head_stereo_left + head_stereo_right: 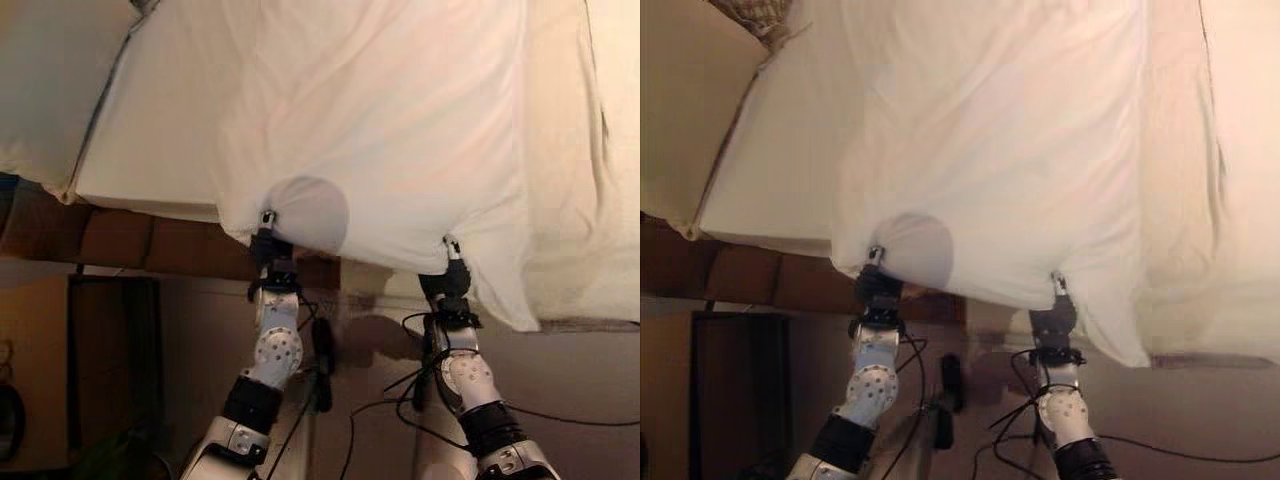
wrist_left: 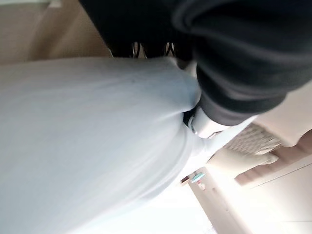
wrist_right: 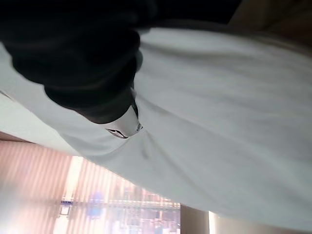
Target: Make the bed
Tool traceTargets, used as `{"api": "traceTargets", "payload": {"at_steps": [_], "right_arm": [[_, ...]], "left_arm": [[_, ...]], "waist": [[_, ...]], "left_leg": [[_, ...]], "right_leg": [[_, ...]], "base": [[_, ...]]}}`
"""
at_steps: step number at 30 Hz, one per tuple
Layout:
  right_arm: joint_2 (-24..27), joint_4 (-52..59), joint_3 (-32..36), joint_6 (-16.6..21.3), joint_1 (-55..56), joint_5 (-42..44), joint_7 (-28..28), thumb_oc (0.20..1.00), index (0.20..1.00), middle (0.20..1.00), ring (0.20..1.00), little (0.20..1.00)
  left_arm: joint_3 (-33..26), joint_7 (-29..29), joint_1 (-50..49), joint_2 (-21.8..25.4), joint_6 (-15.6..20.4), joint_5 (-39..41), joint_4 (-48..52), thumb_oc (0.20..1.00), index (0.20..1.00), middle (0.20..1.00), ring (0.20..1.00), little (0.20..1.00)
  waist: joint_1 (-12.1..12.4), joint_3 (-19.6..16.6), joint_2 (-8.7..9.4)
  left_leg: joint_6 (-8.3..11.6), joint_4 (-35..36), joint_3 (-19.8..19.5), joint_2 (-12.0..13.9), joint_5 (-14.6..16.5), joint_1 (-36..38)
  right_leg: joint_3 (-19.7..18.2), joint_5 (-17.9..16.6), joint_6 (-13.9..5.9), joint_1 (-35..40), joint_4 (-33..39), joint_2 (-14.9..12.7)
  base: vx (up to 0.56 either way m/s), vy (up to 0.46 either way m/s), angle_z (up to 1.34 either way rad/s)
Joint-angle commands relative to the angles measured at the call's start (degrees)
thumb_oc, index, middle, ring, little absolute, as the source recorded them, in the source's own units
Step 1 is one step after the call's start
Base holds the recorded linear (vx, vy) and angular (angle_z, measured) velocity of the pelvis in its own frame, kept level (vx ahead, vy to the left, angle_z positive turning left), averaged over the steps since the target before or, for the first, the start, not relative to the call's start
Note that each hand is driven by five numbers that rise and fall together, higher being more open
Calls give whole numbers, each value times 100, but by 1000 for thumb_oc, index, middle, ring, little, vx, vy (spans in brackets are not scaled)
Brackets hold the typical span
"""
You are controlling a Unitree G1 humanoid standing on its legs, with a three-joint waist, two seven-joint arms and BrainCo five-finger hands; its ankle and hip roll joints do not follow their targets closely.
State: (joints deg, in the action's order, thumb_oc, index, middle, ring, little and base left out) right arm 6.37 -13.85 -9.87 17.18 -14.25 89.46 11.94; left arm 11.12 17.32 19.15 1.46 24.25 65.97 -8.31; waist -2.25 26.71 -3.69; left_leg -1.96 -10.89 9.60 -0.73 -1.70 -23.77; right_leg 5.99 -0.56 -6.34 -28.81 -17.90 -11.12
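At the near end of the rumpled white pillow (image 1: 400,130), left hand (image 1: 270,245) and right hand (image 1: 452,270) grip the cloth.

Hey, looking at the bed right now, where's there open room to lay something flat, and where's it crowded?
Free: the smooth mattress strip between the pillow at the view's left and the white pillow. Crowded: the white pillow's near edge, where the left hand and right hand meet the cloth, and the rumpled bedding to the right.
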Motion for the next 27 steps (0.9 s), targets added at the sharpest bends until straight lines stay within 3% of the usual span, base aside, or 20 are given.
{"api": "traceTargets", "payload": {"at_steps": [1, 2, 3, 4, 6, 10, 15, 16, 18, 19, 21, 22, 23, 24, 25, 26, 27], "right_arm": [[120, 291, 284, 307, 151, -147, 191, 200, 200, 200, 200, 200], [151, 304, 289, 328, 164, -172, 190, 200, 200, 200, 200, 200], [153, 305, 289, 328, 166, -173, 190, 200, 200, 200, 200, 200], [237, 295, 261, 336, 166, -199, 186, 200, 200, 200, 200, 200], [343, 301, 287, 329, 189, -230, 192, 200, 200, 200, 200, 200], [485, 254, 415, 311, 236, -225, 168, 200, 200, 200, 200, 200], [675, 116, 542, 302, 304, -250, 107, 200, 200, 200, 200, 200], [729, 100, 582, 291, 355, -238, 109, 200, 200, 200, 200, 200], [754, 64, 575, 274, 359, -271, 87, 200, 200, 200, 200, 200], [755, 25, 556, 273, 328, -281, 63, 200, 200, 200, 200, 200], [738, -22, 577, 311, 240, -286, 62, 200, 200, 200, 200, 200], [736, -24, 577, 311, 236, -285, 63, 200, 200, 200, 200, 200], [721, -59, 567, 305, 202, -279, 67, 200, 200, 200, 200, 200], [721, -99, 538, 327, 149, -256, 61, 200, 200, 200, 200, 200], [721, -105, 537, 327, 143, -254, 64, 200, 200, 200, 200, 200], [696, -166, 517, 352, 94, -185, 43, 200, 200, 200, 200, 200], [691, -201, 516, 352, 84, -171, 40, 200, 200, 200, 200, 200]], "left_arm": [[-648, 7, -201, 383, 402, -420, 585, 200, 200, 200, 200, 200], [-609, 38, -208, 360, 380, -472, 590, 200, 200, 200, 200, 200], [-607, 45, -211, 356, 378, -478, 595, 200, 200, 200, 200, 200], [-534, 94, -176, 304, 377, -471, 541, 200, 200, 200, 200, 200], [-439, 158, -104, 245, 346, -517, 478, 200, 200, 200, 200, 200], [-386, 164, -59, 111, 348, -471, 432, 200, 200, 200, 200, 200], [-345, 110, -64, -25, 363, -380, 352, 200, 200, 200, 200, 200], [-293, 81, 1, -66, 346, -359, 291, 200, 200, 200, 200, 200], [-287, 70, 6, -43, 318, -391, 293, 200, 200, 200, 200, 200], [-351, 81, -18, -14, 330, -440, 369, 200, 200, 200, 200, 200], [-455, 134, -49, 64, 377, -521, 471, 200, 200, 200, 200, 200], [-456, 139, -48, 66, 376, -525, 475, 200, 200, 200, 200, 200], [-490, 174, -58, 109, 413, -576, 534, 200, 200, 200, 200, 200], [-567, 245, -62, 176, 491, -660, 602, 200, 200, 200, 200, 200], [-568, 251, -61, 176, 491, -665, 605, 200, 200, 200, 200, 200], [-655, 275, -87, 229, 520, -678, 589, 200, 200, 200, 200, 200], [-681, 255, -98, 237, 520, -652, 570, 200, 200, 200, 200, 200]], "waist": [[-117, -399, 365], [-157, -395, 389], [-138, -393, 392], [-187, -381, 393], [-248, -382, 346], [-308, -464, 191], [-416, -402, 60], [-444, -367, 81], [-441, -384, 71], [-432, -399, 132], [-367, -438, 246], [-371, -451, 252], [-316, -487, 282], [-240, -464, 275], [-247, -465, 276], [-186, -476, 250], [-167, -491, 229]], "left_leg": [[273, 151, -177, -346, 315, 206], [234, 189, -143, -407, 314, 251], [234, 196, -124, -403, 321, 264], [178, 209, -116, -483, 332, 275], [128, 233, -137, -554, 323, 264], [166, 207, -89, -548, 296, 137], [427, -457, 83, -391, 319, -68], [634, -829, 146, -363, 151, -281], [639, -849, 13, -448, 202, -310], [538, -767, -221, -304, 294, -251], [535, -351, -694, 179, 51, -231], [535, -320, -694, 172, 17, -240], [561, 61, -998, 394, -215, -177], [690, 611, -1375, 780, -668, -124], [701, 681, -1379, 785, -707, -96], [852, 1296, -1403, 1142, -1015, 4], [919, 1580, -1225, 1259, -1079, 93]], "right_leg": [[2, -51, -25, 167, 538, 831], [-110, -47, 4, 106, 495, 1014], [-129, -41, 4, 105, 485, 1021], [-302, -76, 64, 15, 502, 1263], [-482, -126, 92, -95, 479, 1398], [-513, -159, 88, 65, 730, 1263], [-440, -59, 202, 291, 802, 1186], [-363, -30, 264, 380, 836, 1099], [-346, -13, 272, 391, 847, 1095], [-436, 24, 296, 332, 742, 1088], [-579, 79, 301, 281, 633, 1000], [-579, 62, 303, 261, 639, 994], [-641, 118, 311, 212, 586, 989], [-734, 236, 336, 36, 325, 1055], [-727, 251, 345, 21, 298, 1057], [-790, 363, 305, -86, 89, 1026], [-778, 412, 255, -122, 18, 978]], "base": [[44, 254, -41], [37, 97, -22], [52, 73, -25], [30, 29, -20], [36, -1, -30], [7, -54, 1], [-8, -153, 8], [-19, -86, 55], [-5, -69, 76], [7, -24, 36], [19, 27, -7], [42, 51, -5], [38, 122, -27], [46, 115, -32], [39, 255, -39], [42, 265, -18], [51, 397, -14]]}}
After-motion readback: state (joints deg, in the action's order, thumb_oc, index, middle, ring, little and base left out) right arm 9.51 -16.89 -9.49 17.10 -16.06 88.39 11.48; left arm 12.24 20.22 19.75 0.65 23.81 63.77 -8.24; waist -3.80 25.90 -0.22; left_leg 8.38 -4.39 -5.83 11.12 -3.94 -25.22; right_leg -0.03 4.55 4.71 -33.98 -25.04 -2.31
